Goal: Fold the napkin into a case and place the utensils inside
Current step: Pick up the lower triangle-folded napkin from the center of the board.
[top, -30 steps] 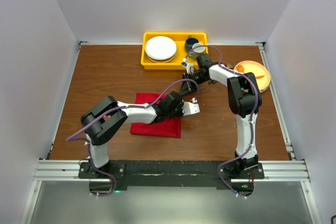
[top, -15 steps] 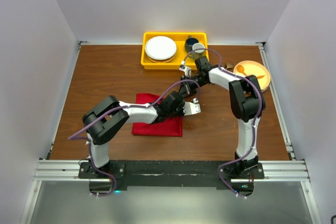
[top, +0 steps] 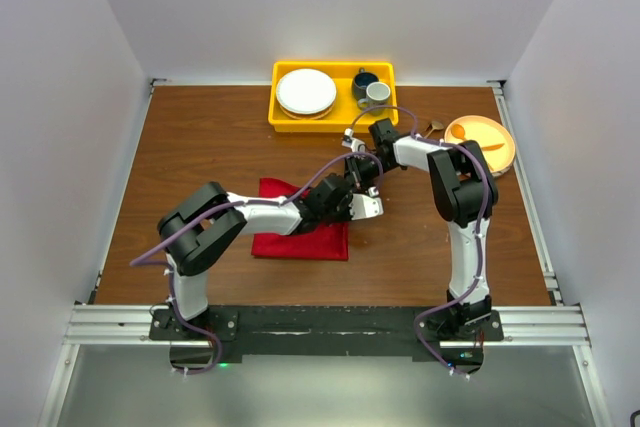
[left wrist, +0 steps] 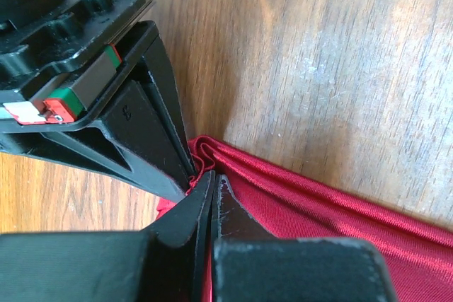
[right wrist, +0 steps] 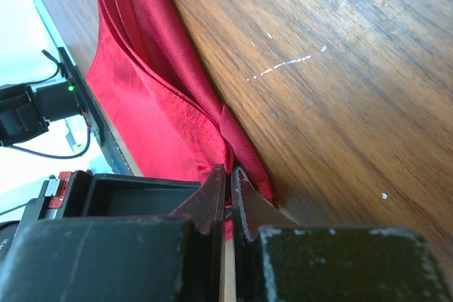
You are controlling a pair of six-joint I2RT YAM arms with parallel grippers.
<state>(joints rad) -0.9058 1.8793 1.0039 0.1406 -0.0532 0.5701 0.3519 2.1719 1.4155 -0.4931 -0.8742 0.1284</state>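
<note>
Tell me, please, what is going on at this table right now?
Two robot arms are working on the red napkin, which lies in folded layers on the wooden table. The left gripper and the right gripper meet at the same corner on its right side, each with its fingers shut on the cloth's edge. The cloth is a broad folded rectangle, not yet a narrow case. The yellow tray with a white plate sits at the back, close to the right arm's wrist.

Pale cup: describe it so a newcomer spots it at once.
Find the yellow plastic tray at the wooden table's far edge. Two cups stand at its right end; the pale grey cup is the nearer one, lighter than the dark blue cup.
</note>
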